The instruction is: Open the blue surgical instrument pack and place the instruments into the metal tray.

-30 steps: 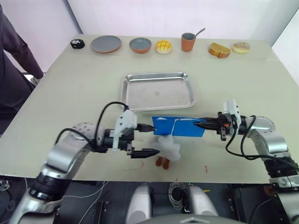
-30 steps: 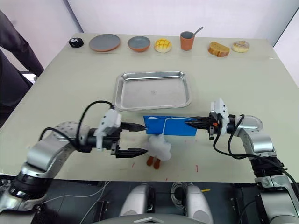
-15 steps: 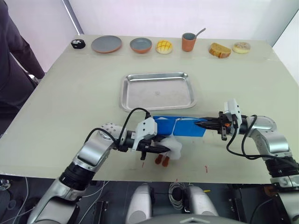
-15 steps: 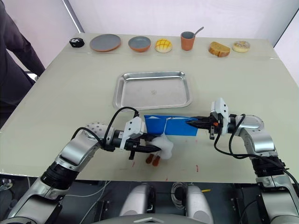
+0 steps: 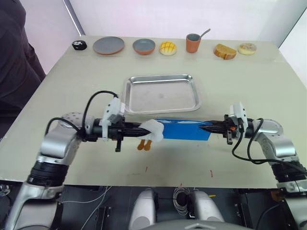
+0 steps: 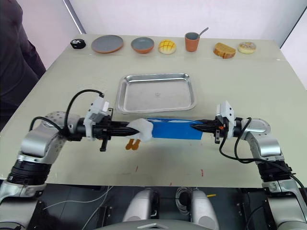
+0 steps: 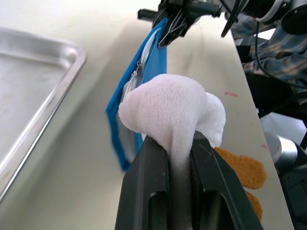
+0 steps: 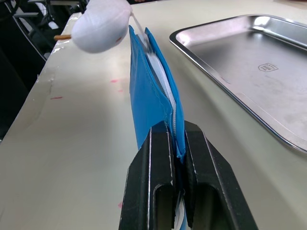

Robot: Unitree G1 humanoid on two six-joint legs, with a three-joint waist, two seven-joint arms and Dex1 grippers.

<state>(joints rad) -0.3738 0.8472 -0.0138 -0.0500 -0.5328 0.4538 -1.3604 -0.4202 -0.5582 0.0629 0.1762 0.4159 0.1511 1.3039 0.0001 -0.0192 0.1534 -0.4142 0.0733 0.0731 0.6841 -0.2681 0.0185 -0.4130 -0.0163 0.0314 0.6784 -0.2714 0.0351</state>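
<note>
The blue surgical instrument pack (image 5: pixel 184 129) stands on its long edge in front of the metal tray (image 5: pixel 160 76), which is bare inside. My right gripper (image 5: pixel 204 128) is shut on the pack's right end (image 8: pixel 148 91). At the pack's left end, a white fluffy toy (image 5: pixel 154 130) with orange feet is joined to it. My left gripper (image 7: pixel 176 143) is shut on that toy and holds it off the table. The pack's top edge gapes a little, showing a whitish lining. The instruments are hidden.
Along the table's far edge stand a black object (image 5: pixel 79 45), a grey plate (image 5: pixel 109 45), a bowl (image 5: pixel 144 46), a yellow bun (image 5: pixel 168 47), a cup with a spoon (image 5: pixel 193 43), bread (image 5: pixel 225 51) and a donut (image 5: pixel 247 48). A person in dark clothes (image 5: pixel 14 57) stands at the left.
My left gripper, open beside the toy a second ago, has shut on it and drawn it up and to the left. The right gripper kept its hold.
</note>
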